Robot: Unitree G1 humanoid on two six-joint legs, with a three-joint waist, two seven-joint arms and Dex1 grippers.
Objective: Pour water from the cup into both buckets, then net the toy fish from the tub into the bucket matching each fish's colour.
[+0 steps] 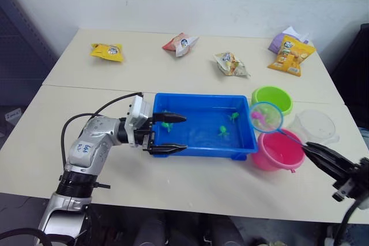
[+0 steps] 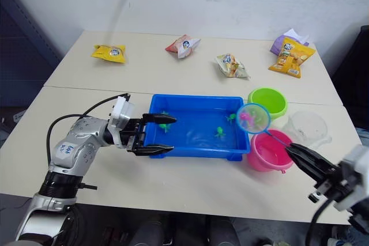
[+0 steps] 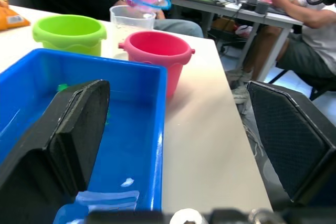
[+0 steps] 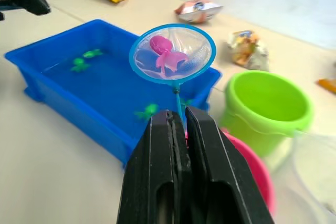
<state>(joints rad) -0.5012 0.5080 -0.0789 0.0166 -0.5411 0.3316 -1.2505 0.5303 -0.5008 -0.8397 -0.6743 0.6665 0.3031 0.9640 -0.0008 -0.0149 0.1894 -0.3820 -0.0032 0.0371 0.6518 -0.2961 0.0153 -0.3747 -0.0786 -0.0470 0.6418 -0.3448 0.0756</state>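
Pink fish [image 4: 166, 55] is in the net [image 4: 172, 53], hoop held in the air over the tub's right end, just short of the pink bucket [image 1: 278, 150]. Right gripper [image 4: 178, 124] is clamped on the net's thin handle, fingers pressed together around it.

Left gripper [image 1: 170, 133] has its fingers spread wide, above the near wall of the tub [image 1: 173, 101]: one finger over the water, one outside the near rim. It is not squeezing the wall.

Layout: tub sits mid-table towards the near edge, green bucket [image 1: 272, 99] at its far right corner, pink bucket at its near right corner, cup [image 1: 314, 127] just right of both buckets, upright on the tabletop.

Progress, my read: cup set down and looks empty, so pouring is likely done; can't confirm water level in the buckets. Four green fish [image 1: 223, 132] are visible in the tub, no other pink one seen there. Left to do: tip this pink fish into the pink bucket, then net the green ones across to the green bucket.

Snack bags [image 1: 107, 51] along the far edge, irrelevant.
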